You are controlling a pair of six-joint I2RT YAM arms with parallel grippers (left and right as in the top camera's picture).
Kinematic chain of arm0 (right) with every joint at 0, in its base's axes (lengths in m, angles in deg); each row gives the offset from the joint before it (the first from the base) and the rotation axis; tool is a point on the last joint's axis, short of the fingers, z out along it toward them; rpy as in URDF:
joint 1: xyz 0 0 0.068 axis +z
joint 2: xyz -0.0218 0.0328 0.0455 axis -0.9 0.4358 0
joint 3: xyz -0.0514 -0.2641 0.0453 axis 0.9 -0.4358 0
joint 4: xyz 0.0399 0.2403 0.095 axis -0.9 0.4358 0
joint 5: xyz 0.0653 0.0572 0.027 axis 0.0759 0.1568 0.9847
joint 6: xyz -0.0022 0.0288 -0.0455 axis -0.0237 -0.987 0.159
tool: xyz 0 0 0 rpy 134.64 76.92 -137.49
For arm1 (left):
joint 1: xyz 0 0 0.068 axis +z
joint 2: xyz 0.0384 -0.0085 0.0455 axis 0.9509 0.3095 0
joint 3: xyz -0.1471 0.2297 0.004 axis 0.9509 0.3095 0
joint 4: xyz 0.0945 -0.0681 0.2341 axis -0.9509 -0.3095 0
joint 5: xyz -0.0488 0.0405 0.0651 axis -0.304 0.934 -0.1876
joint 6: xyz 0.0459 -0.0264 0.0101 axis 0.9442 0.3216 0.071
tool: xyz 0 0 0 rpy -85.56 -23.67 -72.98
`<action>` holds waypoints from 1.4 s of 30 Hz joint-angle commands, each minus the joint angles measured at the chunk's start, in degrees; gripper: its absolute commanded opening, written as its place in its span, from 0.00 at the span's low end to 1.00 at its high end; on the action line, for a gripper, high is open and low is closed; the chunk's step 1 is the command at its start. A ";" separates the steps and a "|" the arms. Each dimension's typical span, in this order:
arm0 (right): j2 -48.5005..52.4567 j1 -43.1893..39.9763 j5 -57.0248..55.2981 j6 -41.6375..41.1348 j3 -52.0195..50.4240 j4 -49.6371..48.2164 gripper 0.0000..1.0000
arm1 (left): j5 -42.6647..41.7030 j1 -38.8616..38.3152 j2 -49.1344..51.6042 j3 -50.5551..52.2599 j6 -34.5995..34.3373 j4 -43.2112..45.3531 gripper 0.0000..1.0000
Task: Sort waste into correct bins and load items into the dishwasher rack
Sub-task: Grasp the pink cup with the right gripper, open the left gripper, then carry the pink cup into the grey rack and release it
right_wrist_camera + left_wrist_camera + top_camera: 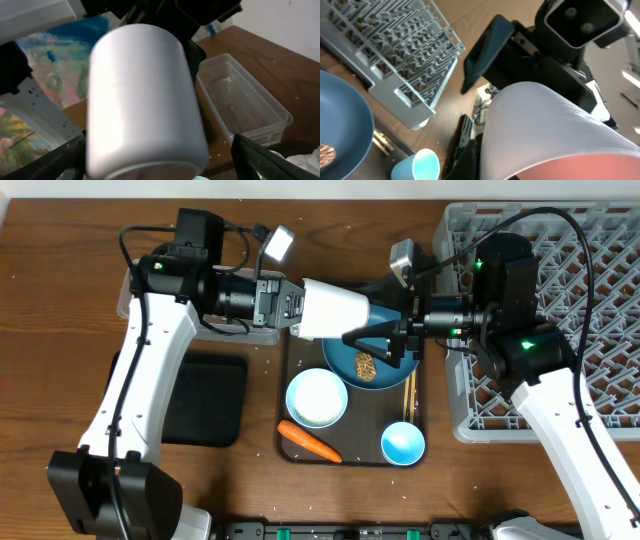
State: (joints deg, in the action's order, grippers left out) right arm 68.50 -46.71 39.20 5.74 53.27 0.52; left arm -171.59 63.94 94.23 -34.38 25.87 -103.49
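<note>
The pink-lined cup (335,308) lay on its side in the air at the upper centre of the overhead frame, above the far edge of the dark-blue plate (340,362). The left gripper (296,306) was clamped on its open end, apparently pinching the wall at the rim. The right gripper (372,340) stood wide, and its wrist view showed the cup between its fingers; contact could not be told. The cup looked light, rigid and smooth, so probably slippery. A hold across the mid-body seemed safest.

Overhead looks straight down on counter (60,240). Both wrist views sit close, sharing white cup (545,125); left wrist also catches rack (405,55).
</note>
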 commanded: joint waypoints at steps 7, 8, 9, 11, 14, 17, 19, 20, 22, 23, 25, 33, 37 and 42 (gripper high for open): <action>0.52 0.37 -1.62 0.46 0.66 -2.54 0.86 | -2.95 -3.13 -0.04 -0.11 1.16 -0.31 0.06; 0.52 0.37 -1.60 0.46 0.66 -2.95 0.86 | -2.93 -3.34 -0.04 -0.11 1.18 -0.26 0.06; 0.52 0.37 -1.20 0.44 0.66 -3.26 0.85 | -2.75 -3.50 -0.04 -0.11 1.18 -0.22 0.06; 0.52 0.37 1.25 0.44 0.66 -3.72 0.83 | -1.51 -3.56 -0.04 -0.11 1.18 -0.20 0.06; 0.52 0.37 3.80 0.44 0.66 -3.69 0.77 | -1.22 -3.52 -0.04 -0.11 1.18 0.26 0.06; 0.52 0.37 4.44 0.09 0.66 -3.65 0.66 | -1.22 -3.52 -0.04 -0.11 1.16 1.29 0.08; 0.52 0.35 4.37 -0.48 0.66 -3.69 0.61 | -1.20 -3.50 -0.04 -0.11 1.16 1.49 0.14; 0.50 0.33 4.35 -0.48 0.66 -3.74 0.60 | -1.20 -3.50 -0.04 -0.11 1.16 1.49 0.23; 0.46 0.04 4.26 -0.52 0.66 -3.93 0.58 | -1.20 -3.50 -0.04 -0.11 1.14 1.77 0.33; 0.37 -0.26 4.17 -0.70 0.66 -3.96 0.57 | -1.20 -3.39 -0.04 -0.11 1.14 1.95 0.40; 0.20 -0.96 4.17 -0.92 0.66 -3.89 0.54 | -1.22 -2.91 -0.04 -0.11 1.14 2.19 0.50; -1.86 -8.66 2.47 -3.28 0.66 -0.94 0.50 | -1.22 4.02 -0.04 -0.11 -0.02 2.32 0.73; -3.10 -15.41 -10.38 -9.20 0.66 5.90 0.50 | -1.25 8.44 -0.04 -0.11 -1.27 2.27 0.74; -4.85 -24.44 -29.05 -15.45 0.66 16.65 0.49 | -1.25 11.26 -0.04 -0.11 -1.25 2.08 0.74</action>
State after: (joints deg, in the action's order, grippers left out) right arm 65.66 -67.23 24.34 -4.01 53.29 14.99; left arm -171.87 74.34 94.29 -34.38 24.86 -101.46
